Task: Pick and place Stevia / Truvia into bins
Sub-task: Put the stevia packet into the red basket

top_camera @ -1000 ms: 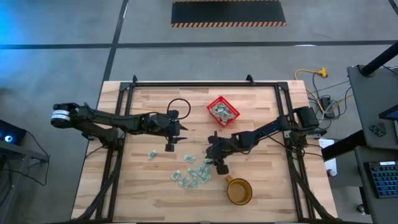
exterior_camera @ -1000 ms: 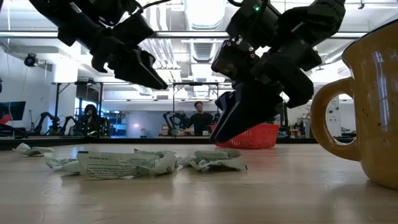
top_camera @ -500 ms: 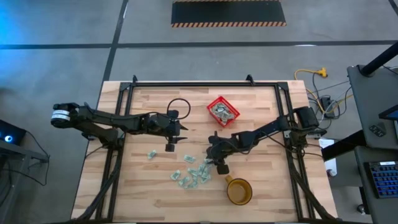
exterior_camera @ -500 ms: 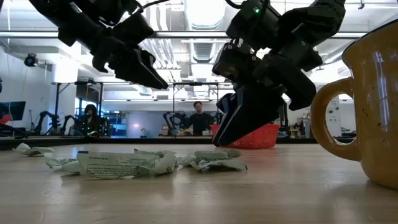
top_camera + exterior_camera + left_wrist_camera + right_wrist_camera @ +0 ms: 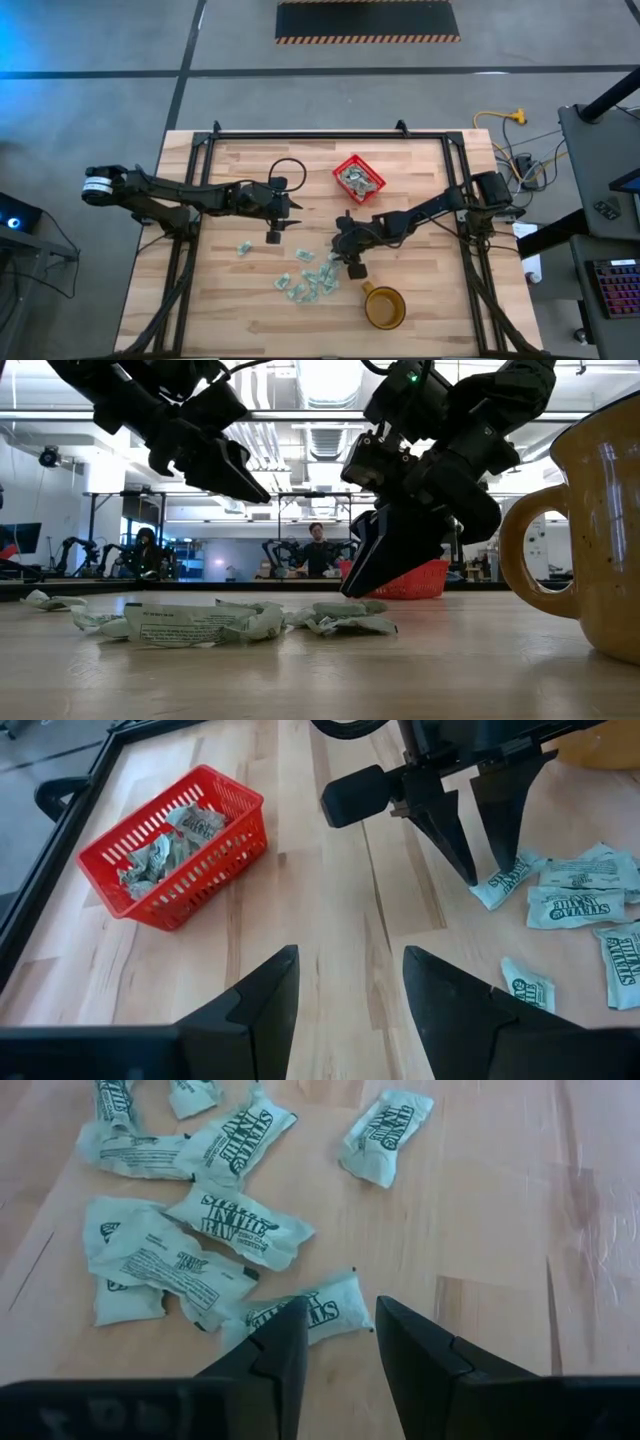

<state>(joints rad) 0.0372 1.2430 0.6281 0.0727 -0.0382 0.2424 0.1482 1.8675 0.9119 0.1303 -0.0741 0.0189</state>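
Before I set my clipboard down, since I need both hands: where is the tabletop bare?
Bare wood runs along the near-left corner of the table, left of the sachets, and along the far edge left of the red basket. It is crowded mid-table: sachets, the right tool, and the amber cup.

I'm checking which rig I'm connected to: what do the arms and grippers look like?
Both arms are dark, nearly black, jointed links. The left arm has a white band at its base and a black cable loop near the wrist. Each gripper, left gripper and right gripper, has two matte black, tapered, wedge-shaped fingers. A green light shows on one arm.
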